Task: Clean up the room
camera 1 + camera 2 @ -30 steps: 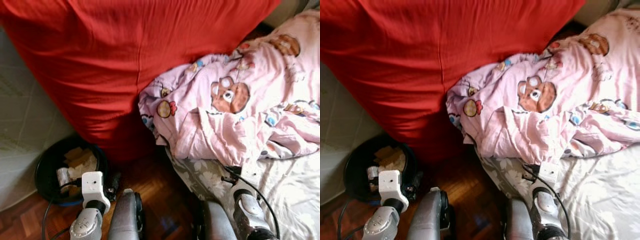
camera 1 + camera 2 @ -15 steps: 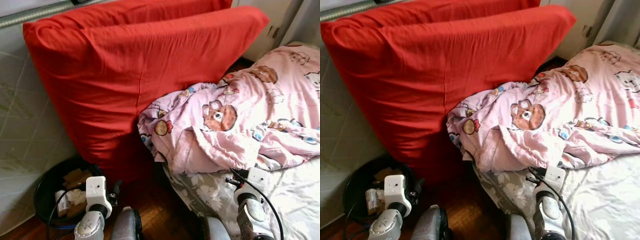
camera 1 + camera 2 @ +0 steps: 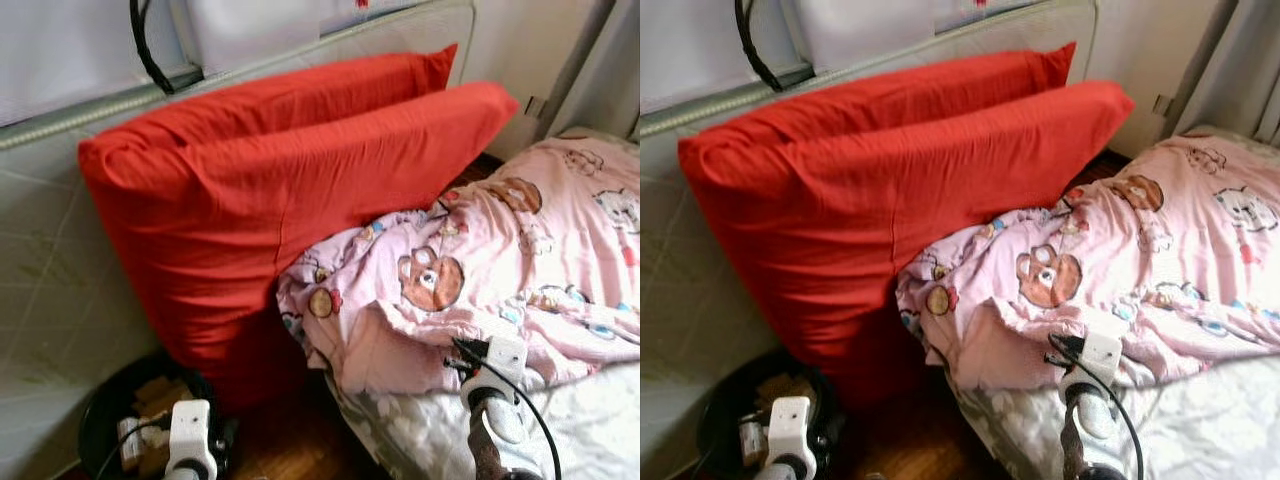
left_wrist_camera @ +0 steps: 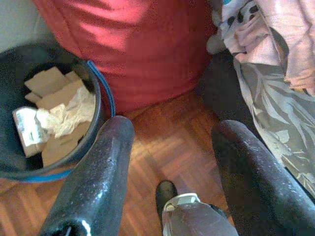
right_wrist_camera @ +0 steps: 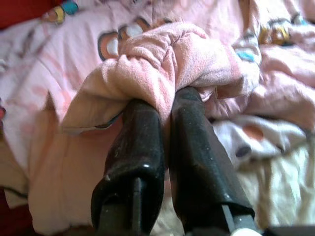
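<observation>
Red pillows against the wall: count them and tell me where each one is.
1. The folded red fabric pillow leans upright, its lower edge touching the pink cartoon-print blanket. Its rear half stands behind the front half against the wall. More may be hidden behind.

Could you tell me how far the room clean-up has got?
Done: scraps already lie in the black bin on the floor. In hand: the right gripper pinches a fold of the pink blanket, which lies rumpled on the bed. The left gripper hangs open. Left: spreading the blanket, perhaps straightening the red pillow.
</observation>
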You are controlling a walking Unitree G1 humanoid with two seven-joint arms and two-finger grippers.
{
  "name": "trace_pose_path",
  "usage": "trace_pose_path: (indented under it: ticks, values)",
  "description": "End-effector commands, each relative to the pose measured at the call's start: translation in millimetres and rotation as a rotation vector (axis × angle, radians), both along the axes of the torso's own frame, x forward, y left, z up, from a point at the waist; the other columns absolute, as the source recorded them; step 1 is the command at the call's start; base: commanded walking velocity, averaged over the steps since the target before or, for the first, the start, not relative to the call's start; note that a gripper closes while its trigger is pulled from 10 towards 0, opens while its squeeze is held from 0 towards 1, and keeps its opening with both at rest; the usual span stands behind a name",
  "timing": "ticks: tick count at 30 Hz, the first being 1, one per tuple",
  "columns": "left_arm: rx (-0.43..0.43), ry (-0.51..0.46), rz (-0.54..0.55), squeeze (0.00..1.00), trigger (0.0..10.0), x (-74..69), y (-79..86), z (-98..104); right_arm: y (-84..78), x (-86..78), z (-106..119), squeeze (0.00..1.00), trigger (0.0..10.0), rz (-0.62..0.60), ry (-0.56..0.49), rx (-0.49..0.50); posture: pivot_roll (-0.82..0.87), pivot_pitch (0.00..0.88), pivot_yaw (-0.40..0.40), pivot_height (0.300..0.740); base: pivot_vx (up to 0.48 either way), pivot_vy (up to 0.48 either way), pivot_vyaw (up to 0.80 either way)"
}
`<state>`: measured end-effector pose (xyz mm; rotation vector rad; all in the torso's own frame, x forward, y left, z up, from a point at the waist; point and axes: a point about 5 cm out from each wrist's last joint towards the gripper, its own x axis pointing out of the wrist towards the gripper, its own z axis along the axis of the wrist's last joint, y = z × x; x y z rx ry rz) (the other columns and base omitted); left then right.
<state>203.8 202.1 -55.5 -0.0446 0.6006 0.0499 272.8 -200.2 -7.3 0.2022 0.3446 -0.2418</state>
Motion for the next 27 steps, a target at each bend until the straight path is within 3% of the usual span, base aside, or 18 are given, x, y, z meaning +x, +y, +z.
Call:
trace_pose_path:
  ticks: [1,6,13,16,27]
  values:
    - [0.01,0.061,0.029,0.0,10.0,-8.6,7.9,-7,0.9,-0.2,0,0.0,10.0,0.006,-0.004,-0.005,-0.03,0.0,0.027,0.74,0.0,0.0,0.0]
    - [0.021,0.153,0.052,0.0,10.0,-23.7,13.9,-17,-0.6,-1.3,-1,0.0,10.0,0.001,0.003,-0.017,-0.04,0.0,0.026,0.74,0.0,0.0,0.0]
    - [0.021,0.153,0.052,0.0,10.0,-23.7,13.9,-17,-0.6,-1.3,-1,0.0,10.0,0.001,0.003,-0.017,-0.04,0.0,0.026,0.74,0.0,0.0,0.0]
    - [0.028,0.201,0.065,0.0,10.0,-33.0,14.5,-23,-1.3,-1.4,1,0.0,10.0,-0.001,-0.014,-0.024,-0.04,0.0,0.017,0.74,0.0,0.0,0.0]
    - [0.017,0.206,0.08,0.0,10.0,-33.4,11.1,-24,-0.2,3.3,5,0.0,10.0,0.001,-0.032,-0.032,-0.03,0.043,0.012,0.74,0.0,0.0,0.0]
